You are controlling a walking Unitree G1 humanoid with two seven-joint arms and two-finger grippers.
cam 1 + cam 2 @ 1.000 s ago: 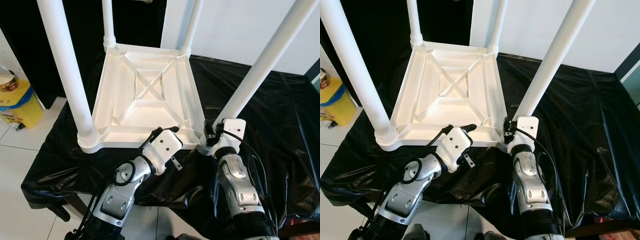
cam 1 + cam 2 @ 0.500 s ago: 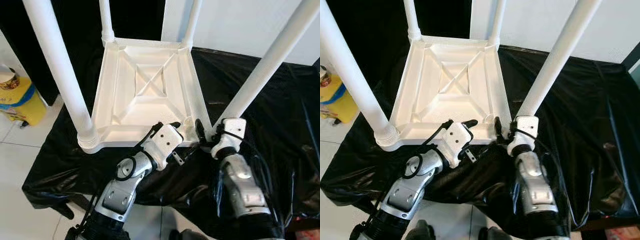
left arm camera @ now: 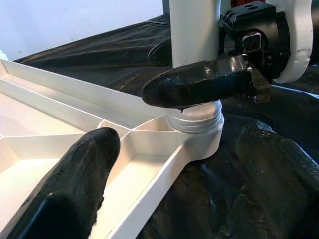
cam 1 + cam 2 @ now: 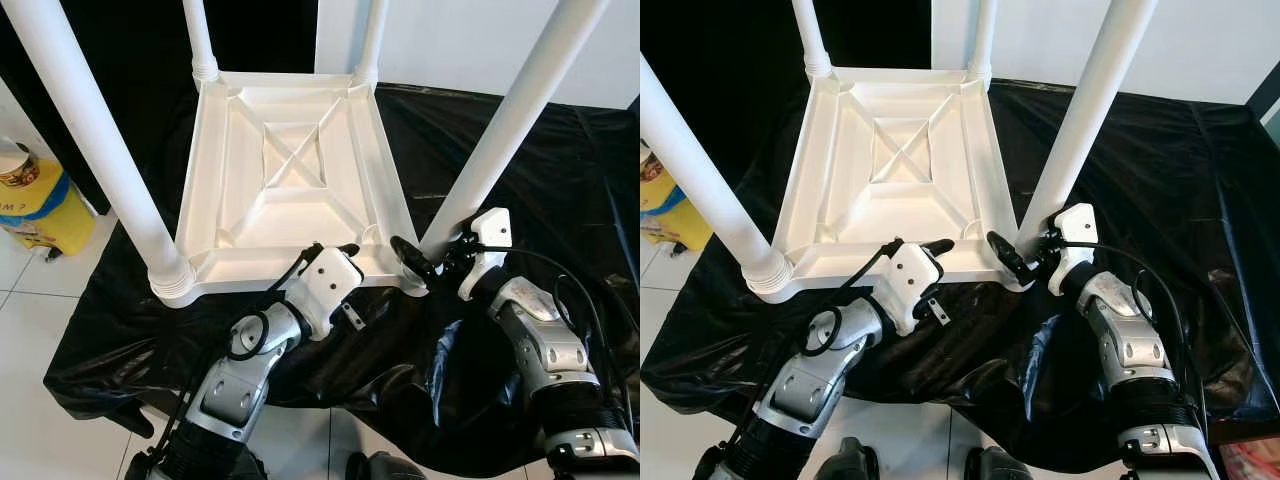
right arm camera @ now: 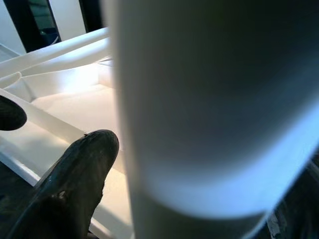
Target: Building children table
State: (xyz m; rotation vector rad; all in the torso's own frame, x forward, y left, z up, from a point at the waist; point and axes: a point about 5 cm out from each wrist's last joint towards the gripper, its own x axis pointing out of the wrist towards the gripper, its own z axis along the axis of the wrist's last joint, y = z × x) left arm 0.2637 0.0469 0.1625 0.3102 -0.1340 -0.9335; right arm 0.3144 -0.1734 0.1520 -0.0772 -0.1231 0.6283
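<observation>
The children's table (image 4: pixel 290 180), white plastic, is lying upside down on a counter covered with black plastic sheeting (image 4: pixel 560 200), its ribbed underside facing up and four white legs standing up from the corners. The near-right leg (image 4: pixel 505 130) is sitting in its threaded corner socket (image 3: pixel 197 124), at the corner nearest the robot's right side.

The right gripper (image 4: pixel 425 262) is working at the base of that leg. One black finger (image 4: pixel 408 258) is lying across the near side of the leg just above the socket, and in the left wrist view a second dark finger is showing behind the leg, so the jaws are spread around the leg. I cannot tell whether the pads are actually pressing on it. The right wrist view is looking almost straight at the leg from very close, with one fingertip (image 5: pixel 75 174) beside it over the tabletop's underside.

The left gripper (image 4: pixel 335 252) is resting at the near edge of the tabletop, to the left of that corner. Its jaws are spread, one finger (image 3: pixel 75 184) lying over the inner tray of the underside, nothing between them.

A yellow container (image 4: pixel 35 205) is standing on the tiled floor (image 4: pixel 50 310) off the counter's left side.
</observation>
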